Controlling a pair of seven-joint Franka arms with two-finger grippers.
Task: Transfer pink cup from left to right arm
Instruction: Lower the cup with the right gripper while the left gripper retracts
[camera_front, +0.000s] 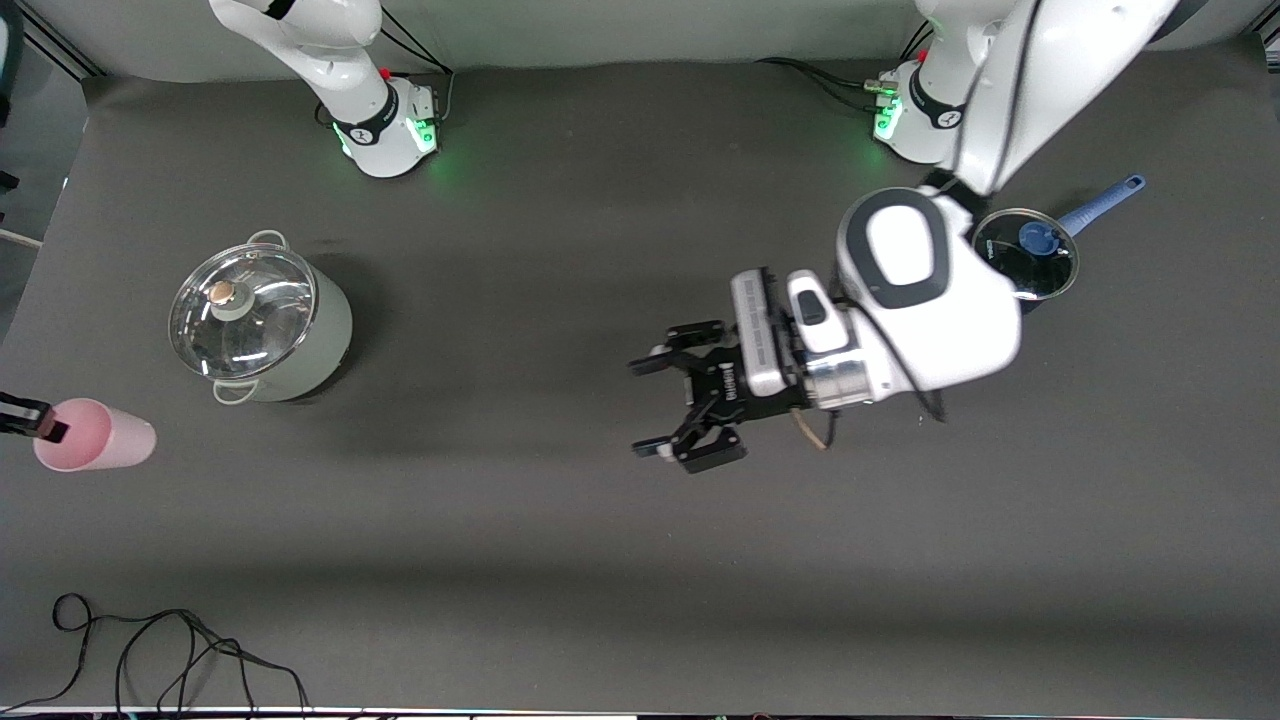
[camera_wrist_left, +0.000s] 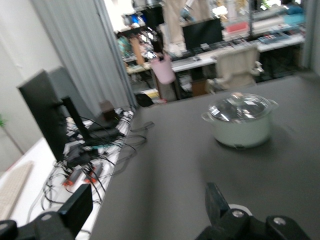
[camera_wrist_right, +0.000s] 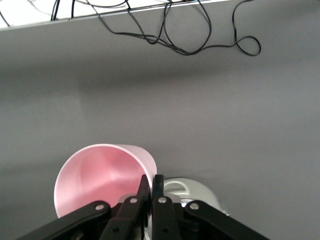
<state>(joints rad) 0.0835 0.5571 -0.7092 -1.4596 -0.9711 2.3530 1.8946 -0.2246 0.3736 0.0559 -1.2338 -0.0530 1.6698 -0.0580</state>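
Front view: left tool released, empty, over bare table, well apart from the cup. Right tool clenched on the cup's rim, cup tilted in the air at the right arm's end, beside the pot.

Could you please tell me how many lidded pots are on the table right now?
2. The pale green pot stands toward the right arm's end; the blue-handled pot sits toward the left arm's end, partly hidden beneath that arm.
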